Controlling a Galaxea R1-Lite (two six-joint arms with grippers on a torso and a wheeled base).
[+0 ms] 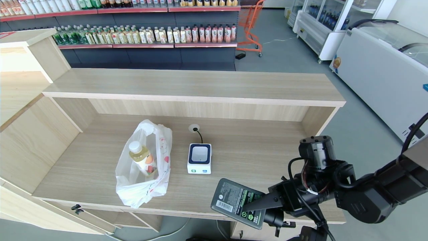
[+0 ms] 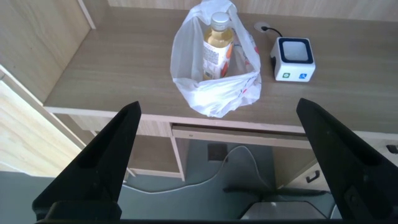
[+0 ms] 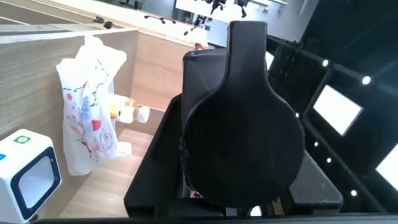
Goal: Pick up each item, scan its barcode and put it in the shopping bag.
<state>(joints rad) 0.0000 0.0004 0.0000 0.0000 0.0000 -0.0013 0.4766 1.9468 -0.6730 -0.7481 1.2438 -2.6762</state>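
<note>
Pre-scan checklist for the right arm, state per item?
1. Grip: right end effector shut on dark grey flat packet: ok.
2. Barcode toward white box scanner: not ok, label faces up.
3. Packet above scanner: not ok, at front edge of wooden counter.
4. Mouth of white plastic shopping bag open, yellow-drink bottle inside: ok.
5. Clearance: left end effector open, off the counter: ok.

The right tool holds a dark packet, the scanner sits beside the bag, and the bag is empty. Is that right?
No: the bag is not empty; a bottle stands in it, seen in the head view. The right tool does hold the packet, and the scanner sits beside the bag.
</note>
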